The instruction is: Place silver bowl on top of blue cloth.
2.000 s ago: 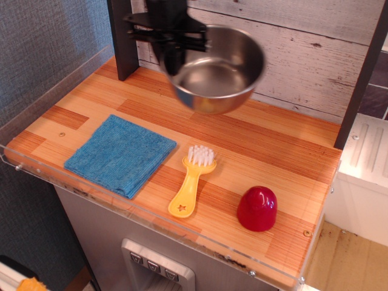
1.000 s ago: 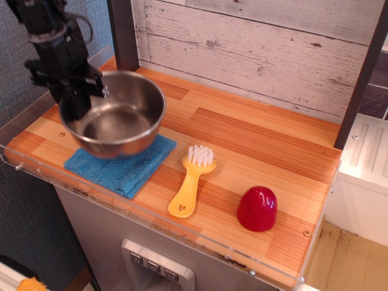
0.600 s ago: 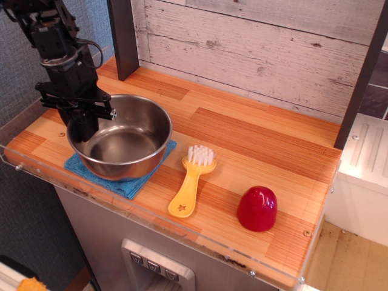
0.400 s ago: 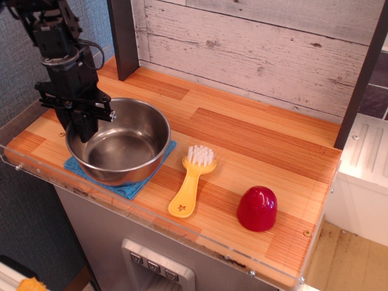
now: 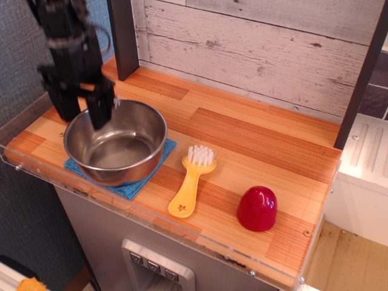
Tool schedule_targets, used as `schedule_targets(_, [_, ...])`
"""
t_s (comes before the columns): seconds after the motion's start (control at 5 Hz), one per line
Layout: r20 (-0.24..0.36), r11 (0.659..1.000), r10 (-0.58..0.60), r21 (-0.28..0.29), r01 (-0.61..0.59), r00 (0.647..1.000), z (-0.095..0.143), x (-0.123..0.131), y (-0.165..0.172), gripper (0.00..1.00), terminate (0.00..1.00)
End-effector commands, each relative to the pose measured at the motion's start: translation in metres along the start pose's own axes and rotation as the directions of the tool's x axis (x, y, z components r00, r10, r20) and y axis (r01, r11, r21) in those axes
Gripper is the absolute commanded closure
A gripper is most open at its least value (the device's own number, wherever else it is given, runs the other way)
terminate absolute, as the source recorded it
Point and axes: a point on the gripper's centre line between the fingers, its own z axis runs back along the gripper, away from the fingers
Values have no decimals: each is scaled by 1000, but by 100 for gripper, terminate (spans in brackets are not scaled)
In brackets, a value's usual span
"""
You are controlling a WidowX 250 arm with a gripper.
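The silver bowl [image 5: 116, 145] sits upright on the blue cloth [image 5: 136, 183], which shows only along the bowl's front and right edges at the left front of the wooden counter. My gripper [image 5: 82, 114] is black and blurred, just above the bowl's far left rim. Its two fingers are spread apart, one outside the rim and one over the inside, and neither grips the rim.
A yellow brush with white bristles [image 5: 192, 180] lies right of the bowl. A red dome-shaped cup [image 5: 257, 208] stands at the front right. A clear acrylic lip [image 5: 151, 221] runs along the counter's front and right edges. A dark post [image 5: 124, 36] stands behind.
The bowl was carried from the back middle down to the left and set on the cloth. The gripper has now opened, let go of the rim and lifted slightly.
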Motion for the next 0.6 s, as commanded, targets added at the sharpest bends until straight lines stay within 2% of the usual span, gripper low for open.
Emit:
schedule_targets(0.0, [76,1000,-7,28,5,997,92,30,-20,0,0])
schedule_targets(0.2, [89,996,-81,54,76,993,98,44,-62,0,0])
schedule_targets(0.4, [107,986,-152,84,144,982,96,48,-89,0,0])
